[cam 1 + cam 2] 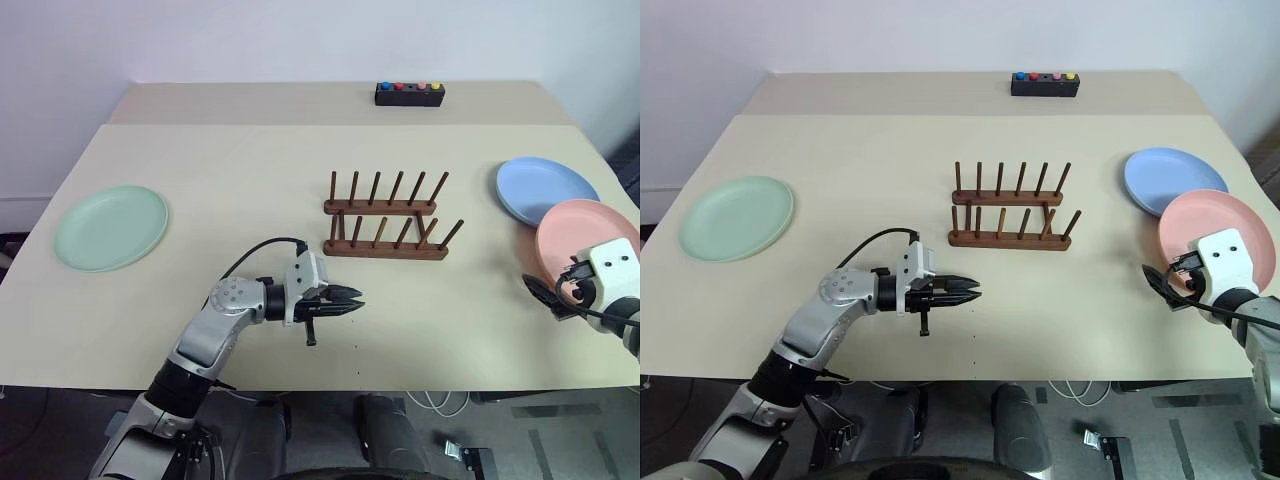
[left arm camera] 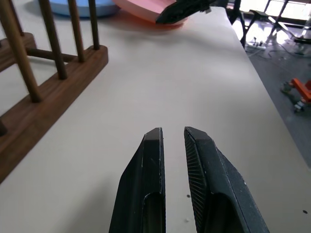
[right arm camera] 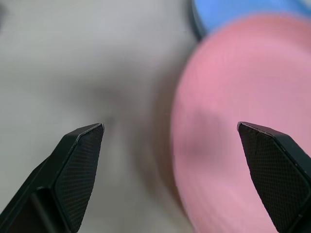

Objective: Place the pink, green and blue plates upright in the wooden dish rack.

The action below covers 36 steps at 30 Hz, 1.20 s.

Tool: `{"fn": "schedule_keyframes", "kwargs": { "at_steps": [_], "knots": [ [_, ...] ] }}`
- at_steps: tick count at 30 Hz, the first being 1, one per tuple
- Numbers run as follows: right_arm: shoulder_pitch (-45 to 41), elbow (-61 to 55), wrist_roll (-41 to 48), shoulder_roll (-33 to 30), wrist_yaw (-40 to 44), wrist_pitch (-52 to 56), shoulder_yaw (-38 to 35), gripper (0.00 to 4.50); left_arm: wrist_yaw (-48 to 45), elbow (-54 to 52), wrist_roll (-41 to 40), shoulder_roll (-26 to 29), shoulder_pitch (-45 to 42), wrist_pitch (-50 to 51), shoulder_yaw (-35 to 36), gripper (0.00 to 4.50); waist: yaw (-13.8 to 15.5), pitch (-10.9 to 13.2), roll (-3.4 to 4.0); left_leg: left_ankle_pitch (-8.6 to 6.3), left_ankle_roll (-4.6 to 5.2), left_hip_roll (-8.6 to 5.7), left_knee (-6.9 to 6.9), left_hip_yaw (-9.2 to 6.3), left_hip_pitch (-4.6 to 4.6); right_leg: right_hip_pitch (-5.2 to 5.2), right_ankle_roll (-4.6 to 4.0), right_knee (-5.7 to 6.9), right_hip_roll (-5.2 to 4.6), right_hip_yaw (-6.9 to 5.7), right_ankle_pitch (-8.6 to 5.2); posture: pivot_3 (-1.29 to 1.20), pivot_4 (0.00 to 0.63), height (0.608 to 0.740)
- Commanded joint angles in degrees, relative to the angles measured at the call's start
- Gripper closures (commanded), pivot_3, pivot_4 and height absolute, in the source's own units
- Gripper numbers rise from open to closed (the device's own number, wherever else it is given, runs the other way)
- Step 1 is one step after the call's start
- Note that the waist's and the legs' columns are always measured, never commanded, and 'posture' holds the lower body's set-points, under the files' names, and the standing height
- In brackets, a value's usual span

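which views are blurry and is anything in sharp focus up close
Right wrist view: the pink plate and blue plate are soft and smeared, while the right gripper's fingers stay crisp. Left wrist view: fingers and wooden dish rack look sharp.

We see a black box [image 1: 410,94] with red, blue, pink and yellow buttons on the beige table [image 1: 250,170], far from both tools; white cables [image 1: 430,402] lie on the floor below.

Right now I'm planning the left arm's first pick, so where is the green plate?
In the left eye view the green plate lies flat near the table's left edge, well left of the wooden dish rack and beyond the left gripper.
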Motion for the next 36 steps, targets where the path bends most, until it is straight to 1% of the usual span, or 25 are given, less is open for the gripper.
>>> {"fn": "schedule_keyframes", "kwargs": {
  "at_steps": [1, 13, 14, 16, 18, 22, 30, 31, 36],
  "knots": [
    [-0.58, -0.35, -0.53, -0.36, -0.21, 0.08, -0.15, 0.02, -0.27, -1.24, -0.60, -0.11, -0.83, -0.86, 0.21, 3.84, -0.02, 0.00, 0.00, 0.00, 0.00, 0.00, 0.00, 0.00, 0.00, 0.00, 0.00, 0.00, 0.00, 0.00, 0.00, 0.00, 0.150, 0.730],
    [-2.70, 3.06, -2.12, 0.06, -1.30, 0.18, 2.18, 0.02, 0.60, -1.80, -0.56, 0.26, 0.13, -0.68, 0.33, 3.84, -0.05, 0.00, 0.00, 0.00, 0.00, 0.00, 0.01, 0.00, -0.01, 0.00, 0.01, 0.00, 0.00, 0.00, 0.00, 0.00, 0.150, 0.730],
    [-2.66, 3.18, -2.23, 0.00, -1.35, 0.07, 2.21, 0.53, 0.65, -1.79, -0.55, 0.24, 0.13, -0.75, 0.31, 3.84, -0.05, 0.00, 0.00, 0.00, 0.00, 0.00, 0.01, 0.00, -0.01, 0.00, 0.01, 0.00, 0.00, 0.00, 0.00, 0.00, 0.150, 0.730],
    [-2.35, 2.98, -2.29, -0.08, -1.17, -0.12, 2.28, 1.27, 0.68, -1.69, -0.55, 0.20, 0.15, -0.86, 0.31, 3.84, -0.04, 0.00, 0.00, 0.00, 0.00, 0.00, 0.00, 0.00, -0.01, 0.00, 0.01, 0.00, 0.00, 0.00, 0.00, 0.00, 0.150, 0.730],
    [-1.85, 2.48, -2.40, -0.05, -1.02, -0.25, 2.34, 2.34, 0.67, -1.37, -0.42, 0.17, 0.18, -1.12, 0.26, 3.84, -0.04, 0.00, 0.00, 0.00, 0.00, 0.00, 0.00, 0.00, -0.01, 0.00, 0.01, -0.01, 0.00, 0.00, 0.00, 0.00, 0.150, 0.730],
    [-1.03, 1.98, -3.52, -0.49, -1.12, -1.13, 2.89, 4.30, 0.57, -1.19, -0.45, 0.12, 0.15, -1.26, 0.21, 3.84, -0.05, 0.00, 0.00, 0.00, 0.00, 0.00, 0.00, 0.00, -0.01, 0.00, 0.02, -0.01, 0.00, 0.00, -0.01, 0.00, 0.150, 0.730],
    [-0.74, 1.34, -3.53, -0.35, -0.35, -1.14, 2.59, 4.30, 0.59, -0.74, -0.28, 0.05, 0.02, -1.75, 0.07, 3.84, -0.05, 0.01, -0.04, 0.00, 0.00, 0.00, 0.01, 0.00, -0.01, 0.00, 0.05, -0.01, 0.00, 0.00, -0.03, 0.00, 0.150, 0.730],
    [-0.74, 1.35, -3.68, -0.39, -0.37, -1.27, 2.65, 4.41, 0.63, -0.72, -0.29, 0.05, 0.03, -1.74, 0.08, 3.84, -0.05, 0.01, -0.05, 0.00, 0.00, 0.00, 0.01, 0.00, -0.01, 0.00, 0.06, -0.01, 0.00, 0.00, -0.03, 0.00, 0.150, 0.730],
    [-0.43, 0.91, -5.34, -1.24, -0.67, -1.88, 2.87, 4.41, 0.82, -0.51, -0.09, 0.05, -0.05, -1.83, 0.14, 3.84, -0.05, 0.01, -0.05, 0.00, 0.00, 0.00, 0.01, 0.00, -0.01, 0.00, 0.06, -0.01, 0.00, 0.00, -0.04, 0.00, 0.150, 0.730]
  ]
}}
